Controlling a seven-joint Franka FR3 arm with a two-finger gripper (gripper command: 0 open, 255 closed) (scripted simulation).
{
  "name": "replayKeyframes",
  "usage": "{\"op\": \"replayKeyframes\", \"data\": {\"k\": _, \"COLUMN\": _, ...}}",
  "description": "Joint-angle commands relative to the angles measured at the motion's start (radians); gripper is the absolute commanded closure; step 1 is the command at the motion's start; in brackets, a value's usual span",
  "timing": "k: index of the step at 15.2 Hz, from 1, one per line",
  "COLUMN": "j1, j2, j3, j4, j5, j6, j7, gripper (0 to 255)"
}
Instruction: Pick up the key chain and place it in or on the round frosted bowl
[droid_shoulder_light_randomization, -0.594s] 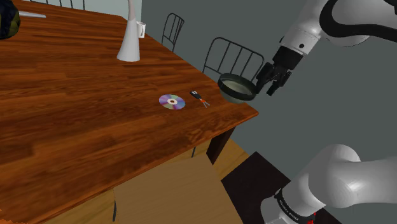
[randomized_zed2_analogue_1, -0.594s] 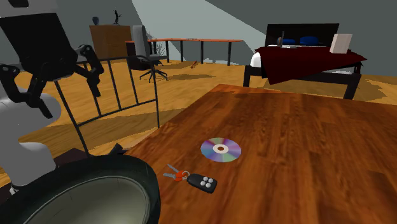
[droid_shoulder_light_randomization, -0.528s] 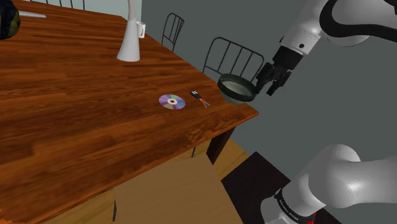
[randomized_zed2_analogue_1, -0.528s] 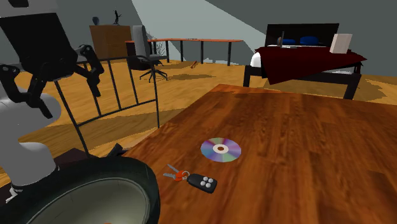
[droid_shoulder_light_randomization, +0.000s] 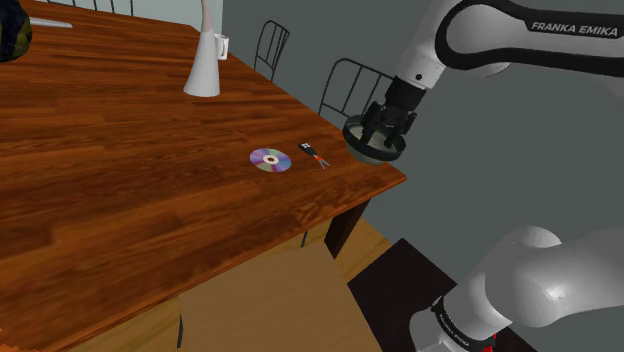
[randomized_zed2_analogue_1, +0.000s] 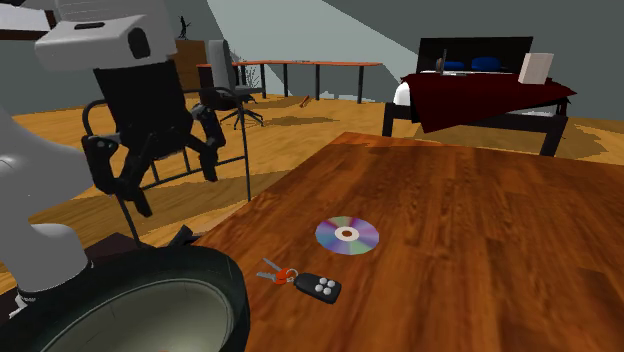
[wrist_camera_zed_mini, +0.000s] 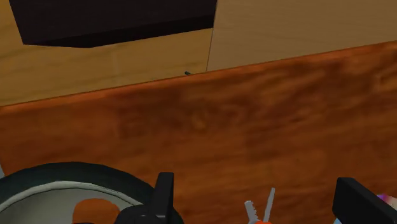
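Shoulder view: the white arm reaches from its stand (droid_shoulder_light_randomization: 395, 285) at the lower right to the near corner of the wooden table (droid_shoulder_light_randomization: 120, 190), where the black gripper (droid_shoulder_light_randomization: 388, 130) hangs over the round bowl (droid_shoulder_light_randomization: 368, 145), a dark-rimmed dish with a pale inside. The key chain (droid_shoulder_light_randomization: 313, 153) lies flat on the wood just beside the bowl, between it and a shiny disc (droid_shoulder_light_randomization: 270, 160), and nothing touches it. A tall white vase (droid_shoulder_light_randomization: 203, 70) stands well apart, farther along the table, and a wire-backed chair (droid_shoulder_light_randomization: 362, 92) stands behind the bowl. In the second exterior view the gripper (randomized_zed2_analogue_1: 178, 190) is above the bowl (randomized_zed2_analogue_1: 205, 270) with its 2 fingers spread wide and nothing between them. The key chain (randomized_zed2_analogue_1: 310, 283) shows there as a black fob with a red tag and metal keys, near the table's edge, with the disc (randomized_zed2_analogue_1: 347, 235) just beyond it. In the wrist view the fingers (wrist_camera_zed_mini: 163, 202) stand well apart. The keys (wrist_camera_zed_mini: 261, 210) lie on the wood below the gap, untouched, and the bowl (wrist_camera_zed_mini: 44, 184) lies beside 1 finger.
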Motion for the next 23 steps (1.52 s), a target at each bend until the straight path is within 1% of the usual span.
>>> {"op": "replayKeyframes", "data": {"k": 1, "j1": 0.002, "j2": 0.086, "j3": 0.023, "j4": 0.039, "j5": -0.006, "j6": 0.05, "j7": 0.025, "gripper": 0}}
{"op": "replayKeyframes", "data": {"k": 7, "j1": -0.001, "j2": 0.317, "j3": 0.078, "j4": 0.162, "j5": -0.052, "j6": 0.16, "j7": 0.102, "gripper": 0}}
{"op": "replayKeyframes", "data": {"k": 12, "j1": 0.0, "j2": 0.513, "j3": 0.111, "j4": 0.301, "j5": -0.115, "j6": 0.215, "j7": 0.175, "gripper": 0}}
{"op": "replayKeyframes", "data": {"k": 19, "j1": 0.001, "j2": 0.546, "j3": 0.11, "j4": 0.241, "j5": -0.12, "j6": 0.306, "j7": 0.178, "gripper": 0}}
{"op": "replayKeyframes", "data": {"k": 23, "j1": 0.001, "j2": 0.549, "j3": 0.11, "j4": 0.237, "j5": -0.121, "j6": 0.313, "j7": 0.179, "gripper": 0}}
